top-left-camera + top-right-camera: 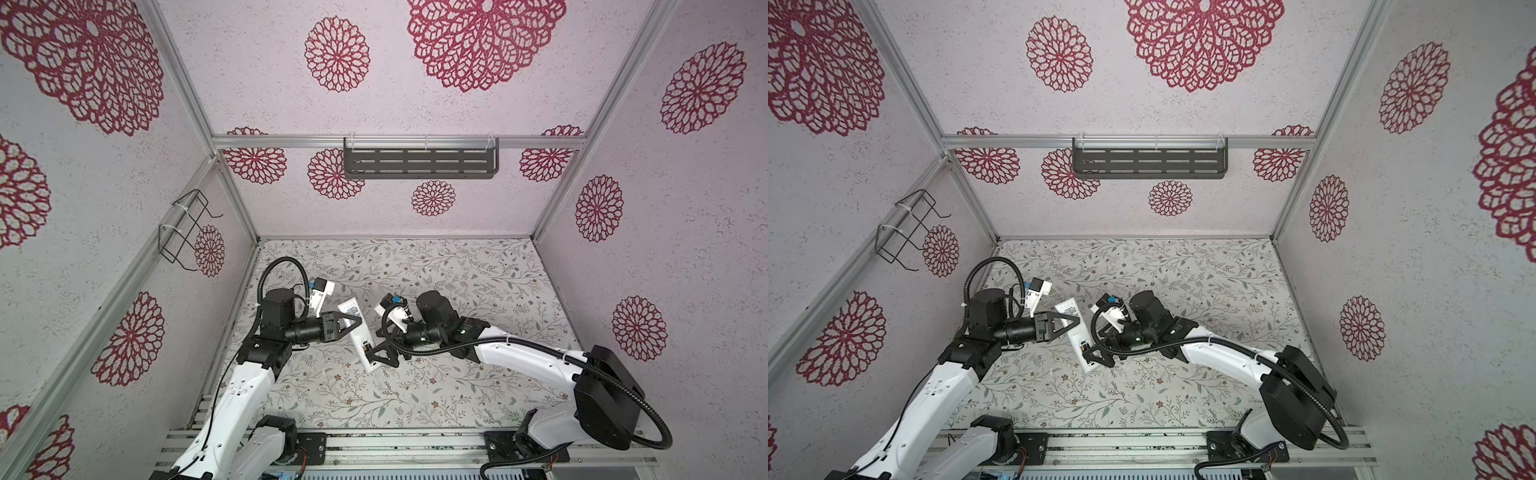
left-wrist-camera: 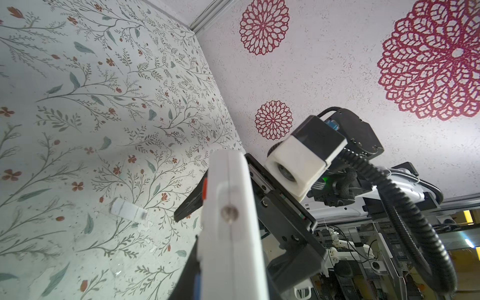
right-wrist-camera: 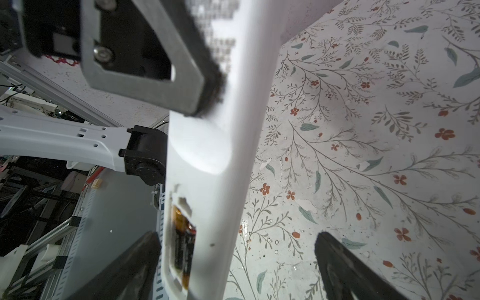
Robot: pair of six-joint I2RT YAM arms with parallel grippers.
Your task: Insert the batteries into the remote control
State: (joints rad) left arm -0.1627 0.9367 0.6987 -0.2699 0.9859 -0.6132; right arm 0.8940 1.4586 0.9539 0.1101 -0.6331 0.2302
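The remote control (image 1: 359, 337) (image 1: 1077, 334) is a slim white bar held off the table, back side up. My left gripper (image 1: 354, 322) (image 1: 1074, 322) (image 2: 228, 280) is shut on its upper part. An open bay near its lower end holds the batteries (image 3: 182, 244), two dark cylinders lying side by side. My right gripper (image 1: 376, 358) (image 1: 1096, 358) (image 3: 237, 267) is open and straddles that bay end. One of its fingers (image 3: 130, 267) sits close beside the remote (image 3: 220, 155), the other stands well apart.
A small whitish translucent piece (image 2: 127, 209) lies on the floral table cover (image 1: 457, 374). A dark slotted shelf (image 1: 419, 160) hangs on the back wall and a wire rack (image 1: 185, 232) on the left wall. Both arms meet at the left middle of the table.
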